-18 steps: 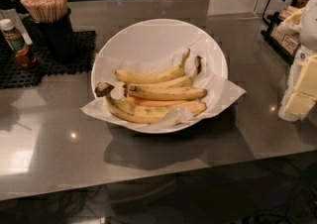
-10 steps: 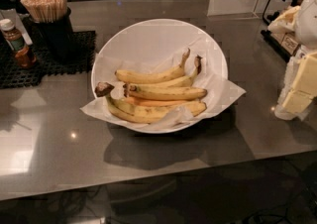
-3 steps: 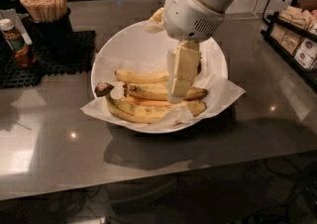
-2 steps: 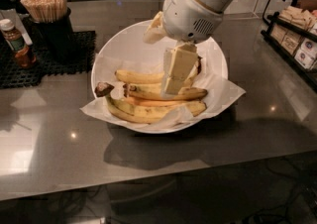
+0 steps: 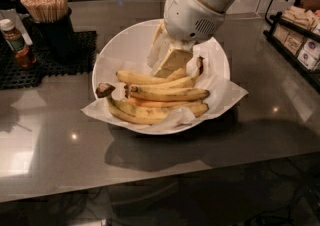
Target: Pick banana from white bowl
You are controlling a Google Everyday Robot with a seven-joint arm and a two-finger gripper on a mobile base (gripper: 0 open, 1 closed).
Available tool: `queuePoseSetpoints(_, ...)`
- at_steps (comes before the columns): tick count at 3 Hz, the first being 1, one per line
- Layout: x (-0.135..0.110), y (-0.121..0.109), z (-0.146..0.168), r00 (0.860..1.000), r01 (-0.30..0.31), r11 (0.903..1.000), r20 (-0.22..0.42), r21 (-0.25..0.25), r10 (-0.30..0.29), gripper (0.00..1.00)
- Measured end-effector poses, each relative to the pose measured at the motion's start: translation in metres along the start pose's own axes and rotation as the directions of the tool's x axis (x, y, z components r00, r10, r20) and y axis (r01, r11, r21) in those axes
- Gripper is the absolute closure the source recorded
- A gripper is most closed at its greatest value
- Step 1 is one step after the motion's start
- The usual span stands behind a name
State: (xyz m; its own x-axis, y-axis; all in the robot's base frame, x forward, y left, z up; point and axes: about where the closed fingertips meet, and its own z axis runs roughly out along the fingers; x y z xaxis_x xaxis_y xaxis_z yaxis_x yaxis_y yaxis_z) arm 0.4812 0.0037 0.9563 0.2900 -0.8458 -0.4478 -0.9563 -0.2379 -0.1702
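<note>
The white bowl [image 5: 125,37] stands on the grey counter, lined with white paper [image 5: 227,92]. Several bananas lie in it. The banana [image 5: 167,93] is the fairly straight yellow one across the middle, with its dark stub end at the left. Behind it lies a longer banana [image 5: 137,77]. Below it lie an orange-tinted banana [image 5: 152,104] and curved bananas joined at a dark stem [image 5: 105,90]. My gripper [image 5: 167,64] points down into the bowl from the upper right. Its tip is at the rear banana, just behind the middle one.
A black cup of wooden stirrers [image 5: 47,20] and a brown sauce bottle [image 5: 15,42] stand on a black mat [image 5: 30,70] at the back left. A black rack with packets [image 5: 300,35] stands at the right edge. The counter's front edge runs below the bowl.
My arm has swung in from the right edge to over the bowl. In the last second the gripper has barely moved. The bananas have not moved.
</note>
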Motion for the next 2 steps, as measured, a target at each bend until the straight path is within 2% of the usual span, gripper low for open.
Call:
queuePoseSetpoints(1,0.0,-0.005,0.007,1.0,0.001,1.0,0.009,-0.006,-0.001,0.53)
queuePoseSetpoints(2,0.001,-0.015,0.018,1.0,-0.002,0.9998,0.026,-0.019,0.003,0.29)
